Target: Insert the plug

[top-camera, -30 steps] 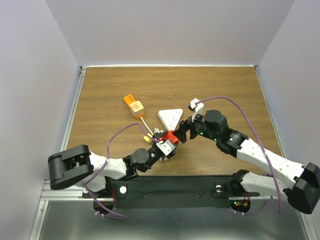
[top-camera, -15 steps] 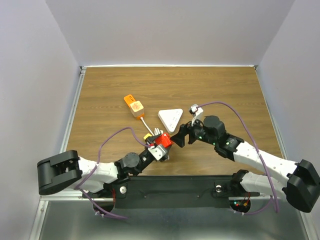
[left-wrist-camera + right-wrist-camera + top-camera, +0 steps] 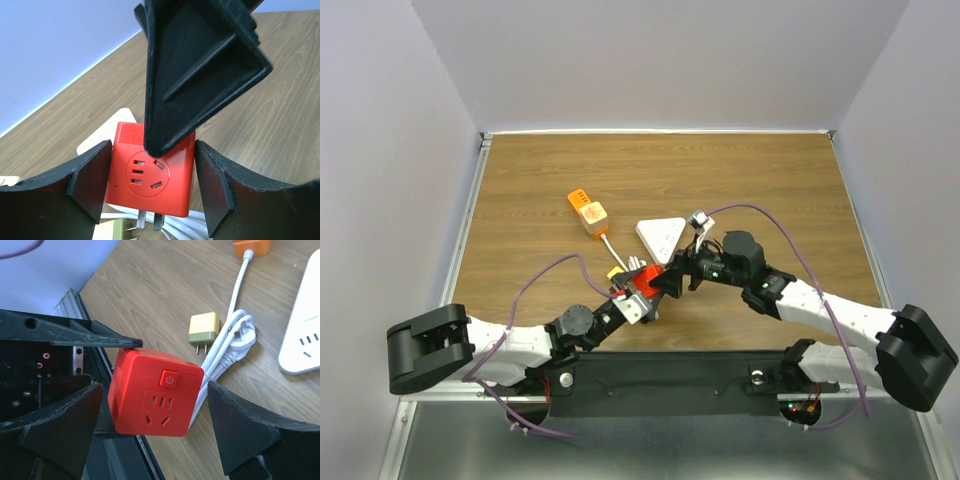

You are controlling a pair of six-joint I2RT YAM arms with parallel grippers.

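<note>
The red plug cube point(image 3: 150, 182) is held up off the table point(image 3: 770, 180), low in front of the arms, and everything here is easiest to place from it. The left gripper point(image 3: 640, 288) is clamped on it, one finger pressed flat to each of two opposite sides, with the cube's metal prongs point(image 3: 150, 219) showing on the face nearest that wrist. The right gripper point(image 3: 155, 387) is spread wide around the same cube, a finger just beside each free side; in its own wrist view I see thin gaps there, so I'd say it isn't pinching. To me this looks like a handover or a re-grip, so that the prongs can be turned toward the white power strip point(image 3: 661, 237), which lies just beyond the cube toward the far side of the table. To do it well, I'd want the right fingers centred on the cube's flat faces, clear of the power button point(image 3: 169, 378) and the socket holes, and closed firmly before the left lets go. A corner grip could twist the cube and leave the prongs skewed. The yellow adapter point(image 3: 203, 327) and the looped white cable point(image 3: 232, 342) lie on the table under and beside the cube. The cable runs well below the right fingers, so catching it in the squeeze is not a worry. After that, the prongs need lining up square with the strip's slots before any push.
</note>
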